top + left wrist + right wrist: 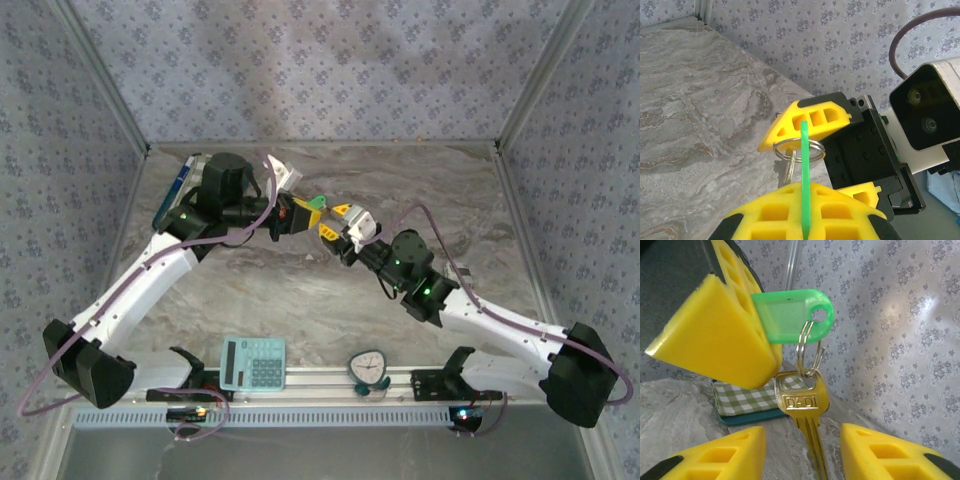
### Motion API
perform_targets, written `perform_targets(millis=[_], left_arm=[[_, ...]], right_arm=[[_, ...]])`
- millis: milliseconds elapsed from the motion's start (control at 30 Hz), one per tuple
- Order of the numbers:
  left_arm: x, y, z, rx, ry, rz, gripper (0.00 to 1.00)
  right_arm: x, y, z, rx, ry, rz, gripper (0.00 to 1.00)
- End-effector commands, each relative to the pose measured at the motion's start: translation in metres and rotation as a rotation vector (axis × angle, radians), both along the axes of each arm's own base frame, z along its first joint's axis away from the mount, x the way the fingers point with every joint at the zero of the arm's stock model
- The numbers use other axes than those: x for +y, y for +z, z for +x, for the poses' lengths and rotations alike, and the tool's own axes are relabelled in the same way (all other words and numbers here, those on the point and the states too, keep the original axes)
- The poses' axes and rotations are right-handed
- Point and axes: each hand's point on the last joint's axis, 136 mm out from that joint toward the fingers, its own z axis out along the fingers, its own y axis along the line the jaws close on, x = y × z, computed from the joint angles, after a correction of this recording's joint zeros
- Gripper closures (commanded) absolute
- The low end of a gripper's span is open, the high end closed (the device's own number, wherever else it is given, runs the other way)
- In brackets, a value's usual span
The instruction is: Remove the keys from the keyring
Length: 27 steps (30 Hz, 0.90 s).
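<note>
Left gripper (303, 212) is clamped tight on a flat bright-green plastic key tag (790, 315). Its yellow fingertips (715, 335) pinch the tag's broad end, so the rounded end with the hole sticks out in the air above the grey marbled counter (300, 300). A thin silver wire keyring (808, 352) passes through that hole and hangs down. A brass-coloured key (802, 402) with stamped letters on its head dangles from the ring, blade pointing down. Right gripper (334, 221) faces the left one at close range with its jaws apart and nothing held. Its two yellow fingers (735, 455) stand on either side of the key's blade, and a gap shows on each side. From the left wrist, the tag is seen edge-on as a thin green strip between that gripper's fingertips, with the ring just past it. A teal calculator (253, 363) lies at the near edge of the counter, well apart from both grippers
</note>
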Motion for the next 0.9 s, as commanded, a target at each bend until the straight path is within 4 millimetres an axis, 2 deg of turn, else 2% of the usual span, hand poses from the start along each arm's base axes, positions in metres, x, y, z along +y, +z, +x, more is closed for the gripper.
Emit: perform_targets(millis=[0, 100, 333, 433, 600, 700, 800, 867], left_arm=[[-0.001, 0.017, -0.002, -0.020, -0.018, -0.031, 0.99], [-0.001, 0.017, -0.003, -0.020, -0.018, -0.030, 0.99], [-0.001, 0.017, -0.003, -0.013, -0.020, -0.031, 0.99], [-0.001, 0.017, -0.004, -0.010, -0.024, -0.032, 0.99], [-0.002, 0.018, -0.006, -0.001, -0.032, -0.038, 0.99], [-0.002, 0.019, -0.006, -0.001, -0.036, -0.041, 0.99], [-0.002, 0.020, -0.007, -0.002, -0.037, -0.043, 0.99], [-0.001, 0.020, -0.007, -0.011, -0.034, -0.040, 0.99]], right_arm=[[-0.001, 0.021, 0.001, -0.051, -0.039, 0.029, 0.58], [0.002, 0.024, -0.002, -0.072, -0.056, 0.015, 0.60], [0.002, 0.030, -0.004, -0.124, -0.106, 0.021, 0.56], [0.004, 0.032, -0.004, -0.134, -0.103, 0.018, 0.58], [0.004, 0.036, 0.004, -0.140, -0.143, 0.013, 0.58], [0.006, 0.038, 0.009, -0.146, -0.164, 0.008, 0.62], [0.004, 0.039, 0.015, -0.138, -0.192, 0.004, 0.78], [0.002, 0.038, 0.017, -0.121, -0.198, 0.006, 0.82]])
